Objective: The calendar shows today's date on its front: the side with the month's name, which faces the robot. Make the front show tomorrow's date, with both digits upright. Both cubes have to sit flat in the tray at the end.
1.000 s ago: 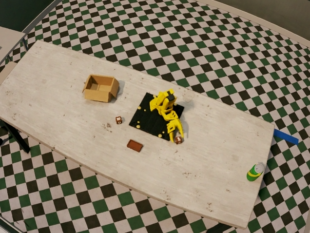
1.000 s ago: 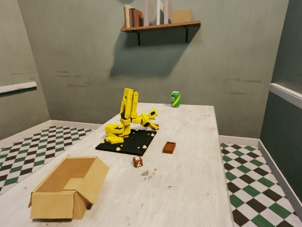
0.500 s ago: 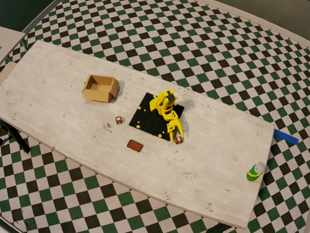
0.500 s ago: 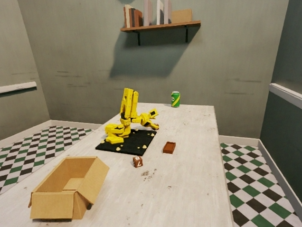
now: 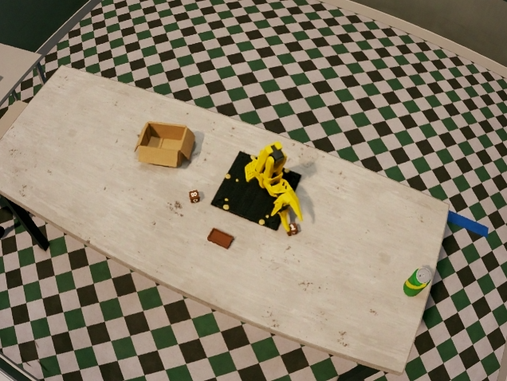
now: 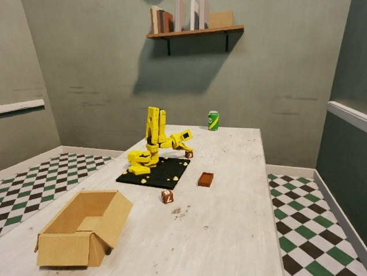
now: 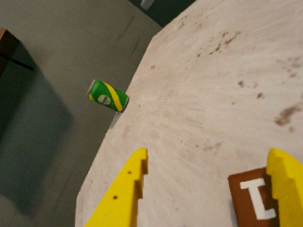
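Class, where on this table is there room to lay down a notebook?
Between the tray and the long edge beyond it; also between the gripper and the can. Crowded: around the gripper and the cube showing 1.

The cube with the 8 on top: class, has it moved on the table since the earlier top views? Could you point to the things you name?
No. The cube (image 5: 194,196) (image 6: 167,196) sits in the same spot beside the black board (image 5: 241,196) (image 6: 154,175).
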`<state>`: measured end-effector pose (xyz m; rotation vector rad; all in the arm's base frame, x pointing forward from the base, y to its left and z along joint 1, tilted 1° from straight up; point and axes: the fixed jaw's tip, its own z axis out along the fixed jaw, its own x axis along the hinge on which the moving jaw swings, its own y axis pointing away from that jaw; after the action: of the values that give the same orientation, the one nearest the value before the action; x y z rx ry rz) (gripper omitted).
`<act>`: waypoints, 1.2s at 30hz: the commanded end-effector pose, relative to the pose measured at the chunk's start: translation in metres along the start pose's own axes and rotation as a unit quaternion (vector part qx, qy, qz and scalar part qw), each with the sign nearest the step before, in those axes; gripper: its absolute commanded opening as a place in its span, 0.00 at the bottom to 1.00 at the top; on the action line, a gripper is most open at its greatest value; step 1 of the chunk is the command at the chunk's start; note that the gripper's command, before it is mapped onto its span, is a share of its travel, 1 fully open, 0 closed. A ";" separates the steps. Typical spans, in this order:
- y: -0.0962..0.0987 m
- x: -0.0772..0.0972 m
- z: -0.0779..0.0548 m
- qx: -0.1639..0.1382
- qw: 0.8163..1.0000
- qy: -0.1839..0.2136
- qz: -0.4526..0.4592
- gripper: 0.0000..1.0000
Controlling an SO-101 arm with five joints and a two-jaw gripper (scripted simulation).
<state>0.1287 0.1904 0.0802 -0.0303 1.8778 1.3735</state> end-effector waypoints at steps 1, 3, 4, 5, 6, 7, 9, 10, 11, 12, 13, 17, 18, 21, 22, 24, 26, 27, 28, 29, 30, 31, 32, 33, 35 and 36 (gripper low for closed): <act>0.026 -0.016 0.004 -0.058 0.994 -0.026 0.084 0.35; 0.033 -0.020 0.009 -0.067 0.992 -0.029 0.103 0.35; 0.033 -0.020 0.012 -0.064 0.992 -0.027 0.102 0.35; 0.032 -0.019 0.014 -0.059 0.993 -0.024 0.098 0.35; 0.031 -0.018 0.016 -0.054 0.994 -0.021 0.093 0.35; 0.031 -0.018 0.019 -0.048 0.995 -0.017 0.088 0.35; 0.029 -0.016 0.024 -0.037 0.996 -0.010 0.078 0.35; 0.029 -0.016 0.024 -0.037 0.996 -0.010 0.078 0.35; 0.029 -0.016 0.024 -0.037 0.996 -0.010 0.078 0.35; 0.029 -0.015 0.027 -0.030 0.997 -0.006 0.073 0.35; 0.028 -0.015 0.030 -0.024 0.997 -0.002 0.068 0.35; 0.026 -0.012 0.040 0.003 0.999 0.017 0.043 0.35; 0.025 -0.011 0.043 0.011 0.999 0.022 0.037 0.35; 0.024 -0.010 0.050 0.031 0.999 0.038 0.017 0.35; 0.024 -0.009 0.051 0.033 0.999 0.040 0.014 0.35; 0.023 -0.009 0.051 0.037 0.998 0.044 0.007 0.35; 0.023 -0.009 0.052 0.042 0.998 0.048 0.001 0.35; 0.023 -0.009 0.052 0.042 0.998 0.048 0.001 0.35; 0.023 -0.009 0.052 0.042 0.998 0.048 0.001 0.35; 0.023 -0.009 0.054 0.049 0.997 0.055 -0.007 0.35; 0.023 -0.009 0.055 0.051 0.997 0.057 -0.011 0.35; 0.023 -0.009 0.055 0.053 0.997 0.059 -0.014 0.35; 0.023 -0.009 0.055 0.055 0.996 0.061 -0.018 0.35; 0.023 -0.009 0.055 0.057 0.996 0.064 -0.021 0.35; 0.023 -0.009 0.055 0.061 0.995 0.068 -0.027 0.35; 0.023 -0.009 0.055 0.063 0.995 0.071 -0.031 0.35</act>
<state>0.1505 0.2283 0.0968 -0.0121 1.9052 1.3986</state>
